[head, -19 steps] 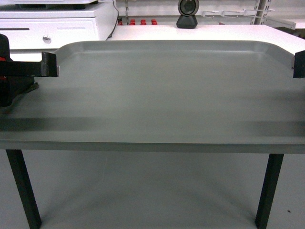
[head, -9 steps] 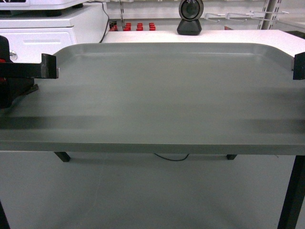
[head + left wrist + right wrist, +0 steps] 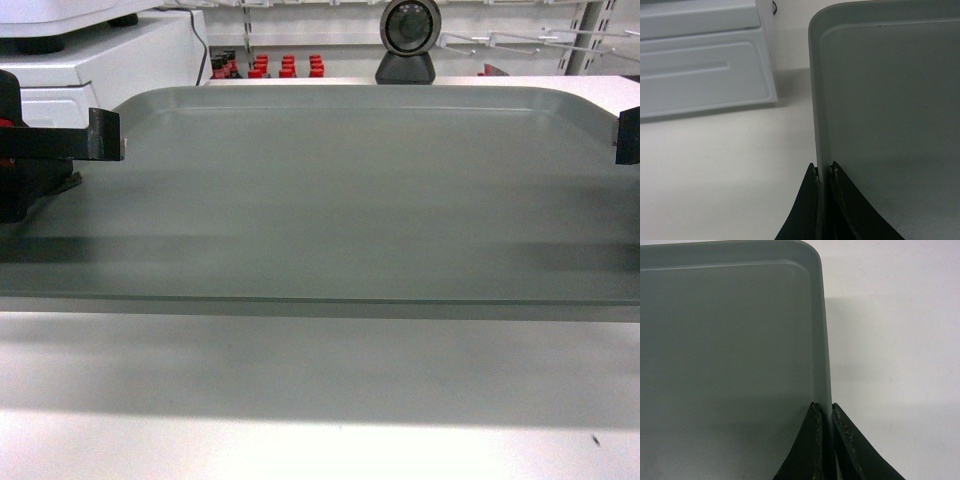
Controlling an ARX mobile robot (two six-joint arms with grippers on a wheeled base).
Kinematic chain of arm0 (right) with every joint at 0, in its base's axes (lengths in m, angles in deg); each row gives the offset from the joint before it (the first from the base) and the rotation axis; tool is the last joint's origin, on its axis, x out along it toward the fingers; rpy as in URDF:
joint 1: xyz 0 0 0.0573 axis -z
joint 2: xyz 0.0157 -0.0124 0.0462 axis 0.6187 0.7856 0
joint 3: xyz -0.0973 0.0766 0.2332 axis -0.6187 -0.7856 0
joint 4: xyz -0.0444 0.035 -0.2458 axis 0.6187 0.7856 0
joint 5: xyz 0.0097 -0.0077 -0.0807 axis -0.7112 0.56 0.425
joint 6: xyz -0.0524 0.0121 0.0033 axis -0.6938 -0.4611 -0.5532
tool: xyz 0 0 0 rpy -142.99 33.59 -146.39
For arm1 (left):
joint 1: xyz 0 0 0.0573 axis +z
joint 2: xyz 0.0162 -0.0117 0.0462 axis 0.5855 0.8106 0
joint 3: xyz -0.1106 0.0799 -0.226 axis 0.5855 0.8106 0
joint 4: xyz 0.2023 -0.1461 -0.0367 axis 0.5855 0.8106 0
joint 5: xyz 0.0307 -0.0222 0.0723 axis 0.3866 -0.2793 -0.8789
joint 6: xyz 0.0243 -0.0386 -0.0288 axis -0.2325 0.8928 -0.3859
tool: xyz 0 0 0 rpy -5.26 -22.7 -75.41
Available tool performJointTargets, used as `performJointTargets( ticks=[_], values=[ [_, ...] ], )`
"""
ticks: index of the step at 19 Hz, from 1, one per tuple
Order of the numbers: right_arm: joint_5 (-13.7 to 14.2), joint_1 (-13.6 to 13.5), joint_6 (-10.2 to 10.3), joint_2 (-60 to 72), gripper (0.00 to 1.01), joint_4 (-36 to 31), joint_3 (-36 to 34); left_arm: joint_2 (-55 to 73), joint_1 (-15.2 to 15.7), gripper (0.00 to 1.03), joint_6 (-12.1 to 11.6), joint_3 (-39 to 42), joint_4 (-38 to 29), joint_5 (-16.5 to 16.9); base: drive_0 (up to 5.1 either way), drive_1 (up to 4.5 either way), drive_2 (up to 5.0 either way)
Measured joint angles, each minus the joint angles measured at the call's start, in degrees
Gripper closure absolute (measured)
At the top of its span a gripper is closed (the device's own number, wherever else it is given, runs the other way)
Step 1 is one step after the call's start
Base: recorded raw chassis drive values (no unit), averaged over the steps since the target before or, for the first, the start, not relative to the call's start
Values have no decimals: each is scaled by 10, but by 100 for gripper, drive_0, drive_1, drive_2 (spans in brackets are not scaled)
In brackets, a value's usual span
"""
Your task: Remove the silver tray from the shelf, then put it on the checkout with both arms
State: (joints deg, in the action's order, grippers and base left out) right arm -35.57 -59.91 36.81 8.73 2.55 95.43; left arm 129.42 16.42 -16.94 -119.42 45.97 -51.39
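- The large rectangular dull grey-silver metal tray (image 3: 360,190) with rounded corners and a low raised rim spans nearly the whole head view, held level between the two grippers and casting a broad shadow on the surface below
- The black left gripper (image 3: 824,172) is clamped on the tray's left rim: in its wrist view one finger (image 3: 807,205) lies outside the rim and the other inside on the tray floor, the thin metal edge pinched between them
- The black right gripper (image 3: 823,410) is clamped on the opposite rim the same way, one finger (image 3: 807,445) inside on the tray floor and the other outside, over the white surface
- From each pair of fingers the tray runs forward to a rounded far corner and inward toward the other gripper
- The broad smooth white checkout table (image 3: 320,420) lies beneath the tray; whether the tray touches it cannot be told
- A white boxy machine (image 3: 700,60) sits on the table outside the left fingers, apart from the tray
- A black round scanner on a stand (image 3: 408,40) stands beyond the tray's far rim
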Motion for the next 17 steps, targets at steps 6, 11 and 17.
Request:
performJointTargets(
  ticks=[6,11,17],
  values=[
    [0,0,0,2,98,-2,0,1,0,99,0,0,1,0,1,218,-216],
    [0,0,0,1,98,0,0,1,0,99,0,0,1,0,0,0,0],
    [19,-9,-7,4,98,-45,-9,21,-34,99,14,-26,49,-96,0,0,0]
  ],
)
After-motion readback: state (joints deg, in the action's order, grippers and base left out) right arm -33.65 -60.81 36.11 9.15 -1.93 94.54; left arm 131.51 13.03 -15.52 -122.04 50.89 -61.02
